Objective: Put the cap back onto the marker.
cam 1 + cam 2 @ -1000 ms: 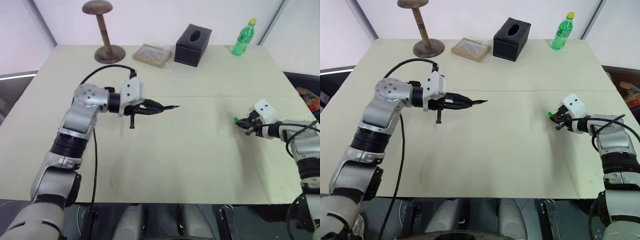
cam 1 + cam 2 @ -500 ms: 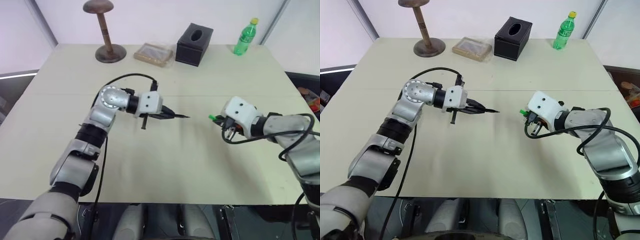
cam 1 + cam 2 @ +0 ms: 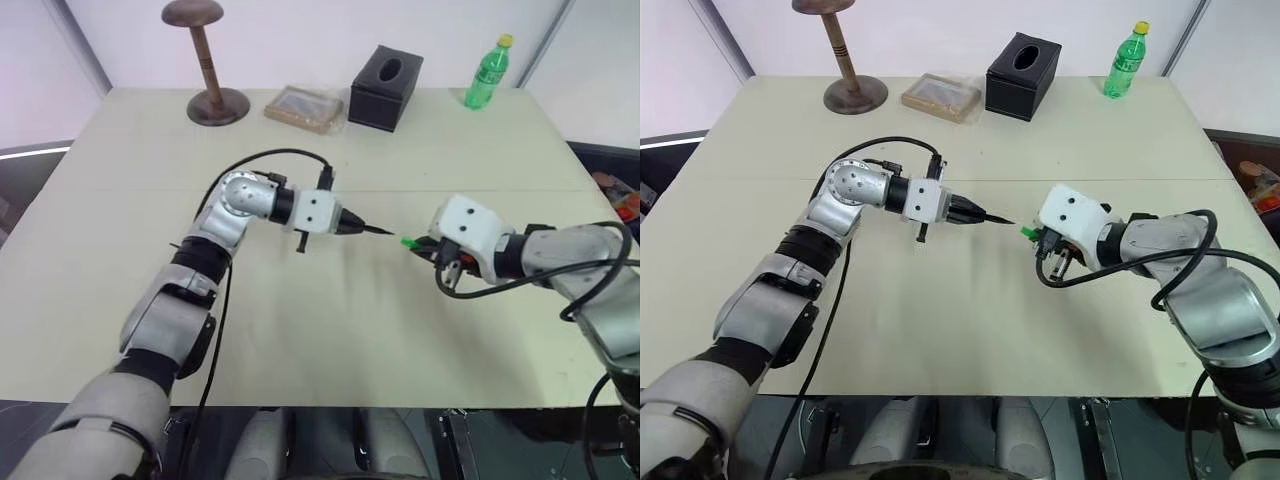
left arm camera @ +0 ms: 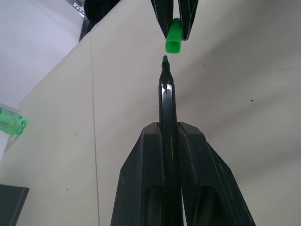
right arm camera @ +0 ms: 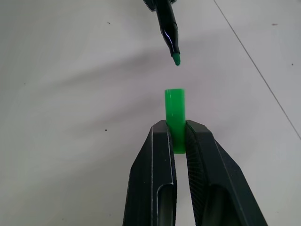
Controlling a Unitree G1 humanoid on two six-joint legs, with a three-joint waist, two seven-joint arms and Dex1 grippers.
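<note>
Over the table's (image 3: 300,330) middle, the left gripper (image 4: 168,127) clamps the slim black green-tipped marker (image 4: 166,96), facing the stubby green cap (image 5: 175,115) pinched by the right gripper (image 5: 178,136).

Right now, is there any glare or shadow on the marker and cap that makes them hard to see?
Left wrist view: a small white glint sits on the marker, tip still readable; the cap is evenly lit. Right wrist view: soft grey shadows lie on the table under both, hiding nothing.
</note>
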